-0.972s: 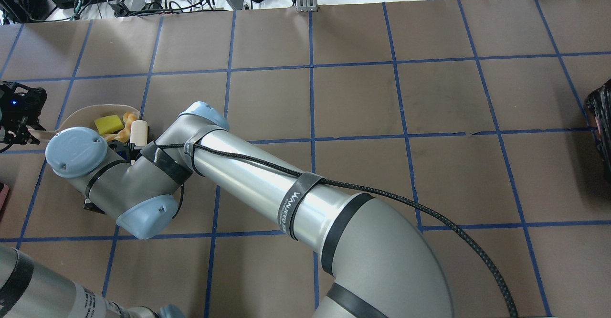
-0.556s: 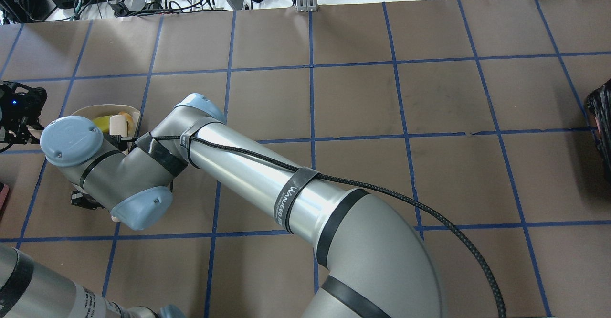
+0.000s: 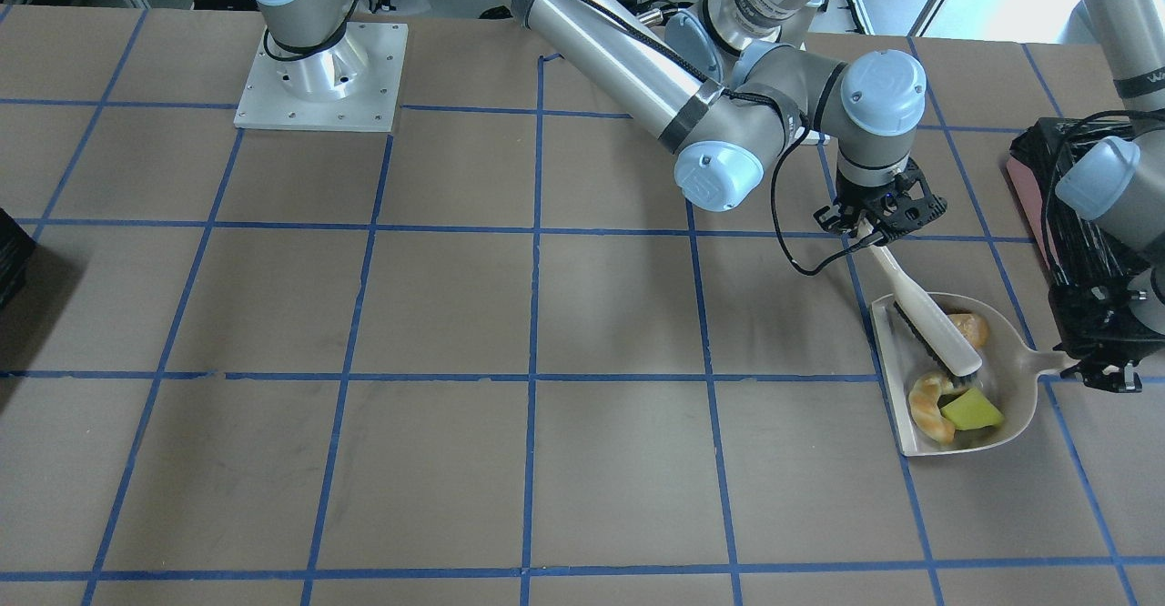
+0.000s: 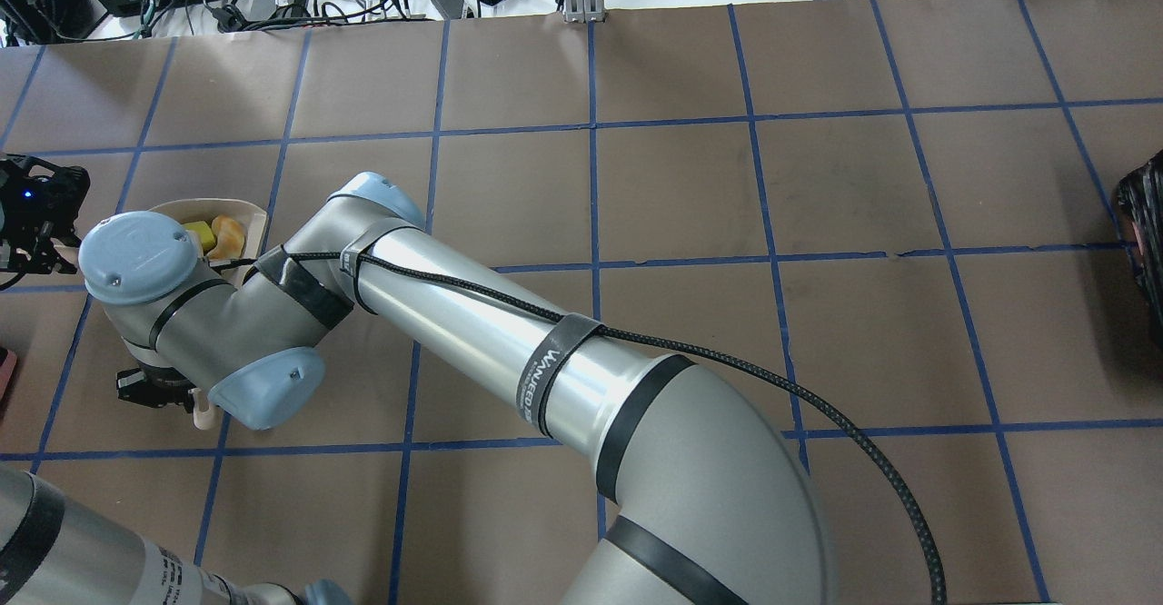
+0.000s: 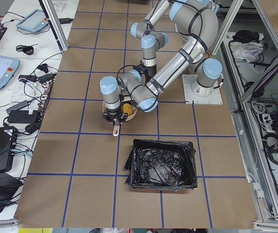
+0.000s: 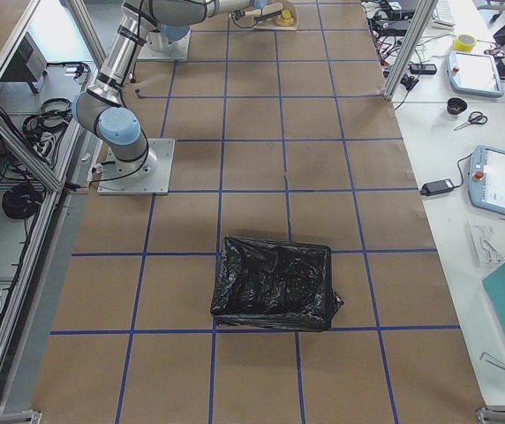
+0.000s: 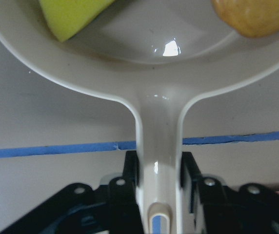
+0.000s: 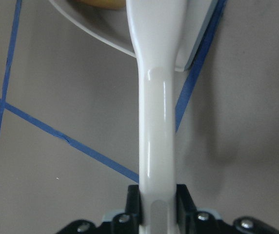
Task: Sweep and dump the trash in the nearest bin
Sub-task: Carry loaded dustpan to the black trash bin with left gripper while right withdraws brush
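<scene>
A cream dustpan (image 3: 1019,378) lies on the table and holds the trash: a golden-brown lump (image 3: 967,326), a tan croissant-like twist (image 3: 926,404) and a yellow-green cube (image 3: 972,410). My left gripper (image 3: 1097,356) is shut on the dustpan's handle (image 7: 156,146). My right gripper (image 3: 876,215) is shut on the handle of a white brush (image 3: 928,324), whose bristled head rests in the pan between the lump and the twist. The pink bin (image 3: 1027,192) with its black bag (image 5: 161,165) stands just beyond the left gripper.
My right arm (image 4: 472,323) reaches across the table and hides most of the pan from overhead. A dark bag-lined container (image 4: 1145,251) is at the far right end. A dark box (image 3: 9,256) shows at the front view's left edge.
My right wrist moved left and away from the robot's side, drawing the brush deeper over the pan. The brush head is now hidden under the wrist overhead. The dustpan and left gripper stayed still.
</scene>
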Action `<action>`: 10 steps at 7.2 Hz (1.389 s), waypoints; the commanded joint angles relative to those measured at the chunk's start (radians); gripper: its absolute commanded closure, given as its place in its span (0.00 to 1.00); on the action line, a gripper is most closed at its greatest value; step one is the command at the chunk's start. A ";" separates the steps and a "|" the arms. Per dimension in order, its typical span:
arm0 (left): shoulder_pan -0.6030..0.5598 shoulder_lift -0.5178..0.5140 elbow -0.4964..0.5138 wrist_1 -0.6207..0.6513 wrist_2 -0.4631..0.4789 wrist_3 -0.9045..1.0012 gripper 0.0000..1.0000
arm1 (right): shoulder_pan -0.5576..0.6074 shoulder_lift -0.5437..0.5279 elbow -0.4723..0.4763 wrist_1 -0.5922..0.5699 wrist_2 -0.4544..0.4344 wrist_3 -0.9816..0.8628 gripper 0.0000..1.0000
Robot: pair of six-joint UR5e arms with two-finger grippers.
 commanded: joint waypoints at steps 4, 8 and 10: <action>0.002 0.012 0.002 0.005 -0.003 0.031 1.00 | -0.155 -0.172 0.108 0.279 -0.014 0.065 1.00; 0.009 0.036 0.009 -0.053 -0.061 0.013 1.00 | -0.287 -0.572 0.604 0.251 -0.150 0.098 1.00; 0.058 0.063 0.014 -0.159 -0.171 -0.032 1.00 | -0.298 -0.715 0.843 0.144 -0.218 0.098 1.00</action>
